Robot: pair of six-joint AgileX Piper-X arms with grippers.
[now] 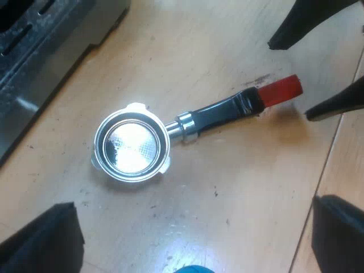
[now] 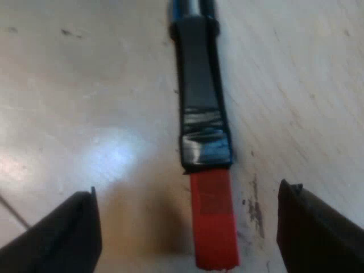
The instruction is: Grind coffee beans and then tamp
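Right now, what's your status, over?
Left gripper open above the holder. Right gripper open, astride its red end. Holder loose on table, basket empty. Nothing blocking.

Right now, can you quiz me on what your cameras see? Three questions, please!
1. Fill the gap: the holder lies on the ____.
2. True or false: the holder is full of ground coffee.
3. Pick one: the open right fingers stand either side of A) the handle's red end, B) a mug, C) a glass.
Key: 1 table; 2 false; 3 A.
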